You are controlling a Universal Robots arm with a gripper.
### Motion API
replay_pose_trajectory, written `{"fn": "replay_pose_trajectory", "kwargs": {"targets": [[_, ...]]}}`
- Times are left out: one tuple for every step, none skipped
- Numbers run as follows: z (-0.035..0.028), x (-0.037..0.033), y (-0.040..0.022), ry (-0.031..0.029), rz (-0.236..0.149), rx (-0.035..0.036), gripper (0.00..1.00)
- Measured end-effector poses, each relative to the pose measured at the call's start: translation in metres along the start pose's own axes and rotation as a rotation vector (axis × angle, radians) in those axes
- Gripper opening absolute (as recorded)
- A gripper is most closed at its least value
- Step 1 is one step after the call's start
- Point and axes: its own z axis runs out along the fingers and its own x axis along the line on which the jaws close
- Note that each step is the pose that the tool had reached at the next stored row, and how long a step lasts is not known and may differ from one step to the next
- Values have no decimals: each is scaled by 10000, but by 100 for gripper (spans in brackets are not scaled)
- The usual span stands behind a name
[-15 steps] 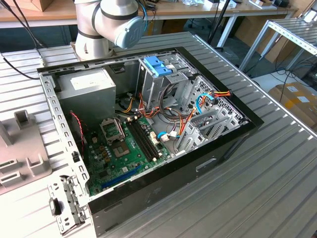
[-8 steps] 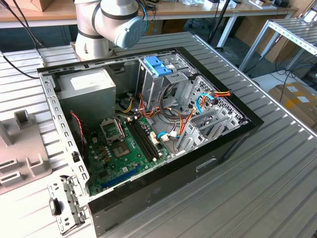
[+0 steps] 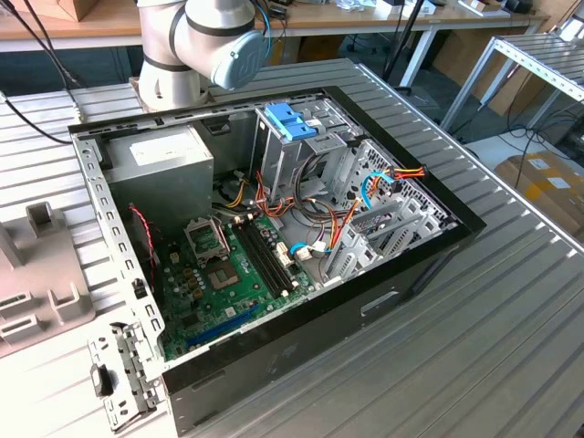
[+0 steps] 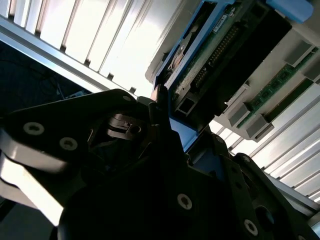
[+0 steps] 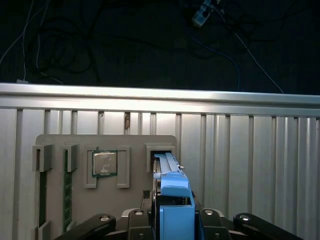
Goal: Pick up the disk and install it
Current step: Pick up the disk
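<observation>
In the first wrist view the disk stands on edge in a slot of a grey parts holder, its blue side rail facing the camera. My gripper straddles it, with a dark finger pressed against each side of the blue rail, shut on the disk. The second wrist view shows the disk from its connector end, rising out from between the black fingers of the gripper. In the exterior view the open computer case lies on the table, with a metal drive cage at its far side.
The holder also carries a processor chip and memory sticks. Inside the case are a grey power supply, a green motherboard, loose cables and a light-blue latch piece. The arm's base stands behind the case.
</observation>
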Motion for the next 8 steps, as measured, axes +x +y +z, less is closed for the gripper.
{"fn": "replay_pose_trajectory", "kwargs": {"targets": [[-11,-1,1,-5,0,1,37],[-18,-1,1,-8,0,1,37],[-25,-2,1,-11,0,1,37],[-33,-3,1,-14,0,0,37],[-40,-3,2,-18,-1,0,37],[-58,-4,2,-27,-1,1,37],[-79,-6,3,-35,-1,1,37],[-90,-7,4,-39,-2,1,37]]}}
